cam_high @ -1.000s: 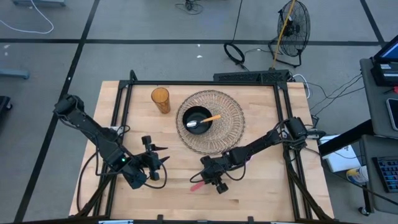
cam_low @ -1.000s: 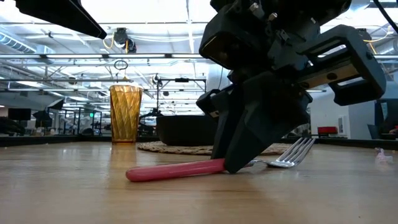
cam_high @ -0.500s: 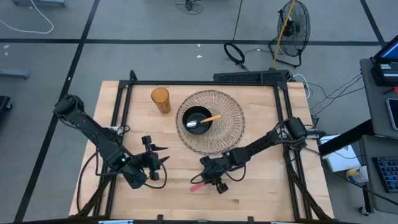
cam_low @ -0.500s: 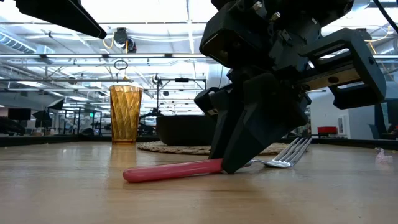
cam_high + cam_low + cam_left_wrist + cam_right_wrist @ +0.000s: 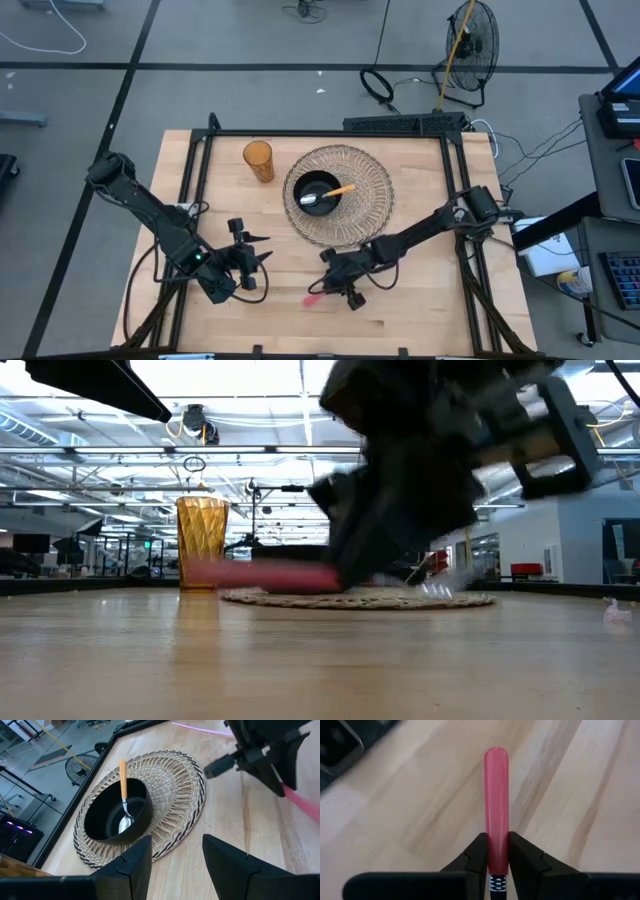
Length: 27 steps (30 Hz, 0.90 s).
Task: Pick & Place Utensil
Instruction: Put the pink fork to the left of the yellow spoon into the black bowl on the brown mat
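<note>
Right wrist view shows the right gripper (image 5: 497, 854) clamped on the pink-handled fork (image 5: 496, 805), held clear above the wooden table (image 5: 420, 310), on the near side of the woven mat (image 5: 372, 205). No writing is readable anywhere. Left gripper (image 5: 255, 262) waits open, left of the mat.
</note>
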Each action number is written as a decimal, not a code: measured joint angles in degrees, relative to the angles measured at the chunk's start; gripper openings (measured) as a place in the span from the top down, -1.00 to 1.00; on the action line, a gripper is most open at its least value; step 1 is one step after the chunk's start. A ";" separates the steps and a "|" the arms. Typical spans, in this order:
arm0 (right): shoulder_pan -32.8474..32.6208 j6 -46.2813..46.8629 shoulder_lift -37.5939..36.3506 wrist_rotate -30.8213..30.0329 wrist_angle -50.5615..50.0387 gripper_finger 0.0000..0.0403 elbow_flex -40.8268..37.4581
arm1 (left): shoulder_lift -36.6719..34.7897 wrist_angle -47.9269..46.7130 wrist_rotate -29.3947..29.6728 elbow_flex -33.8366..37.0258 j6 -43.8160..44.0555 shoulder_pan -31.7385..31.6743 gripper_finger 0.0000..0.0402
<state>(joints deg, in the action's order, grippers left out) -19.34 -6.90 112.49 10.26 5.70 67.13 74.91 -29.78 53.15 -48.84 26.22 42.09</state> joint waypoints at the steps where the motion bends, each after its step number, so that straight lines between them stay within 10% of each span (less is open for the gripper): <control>1: 0.01 -0.05 -0.65 -0.10 0.18 0.73 0.06 | 0.00 -0.02 0.00 0.00 0.00 0.00 0.10; 27: 10.15 -5.84 -14.21 -19.50 11.26 0.73 0.10 | 0.00 -0.04 2.48 -0.01 0.95 0.07 0.10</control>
<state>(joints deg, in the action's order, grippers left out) -9.20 -12.73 98.28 -9.24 16.96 67.23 74.91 -29.82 55.63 -48.85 27.17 42.15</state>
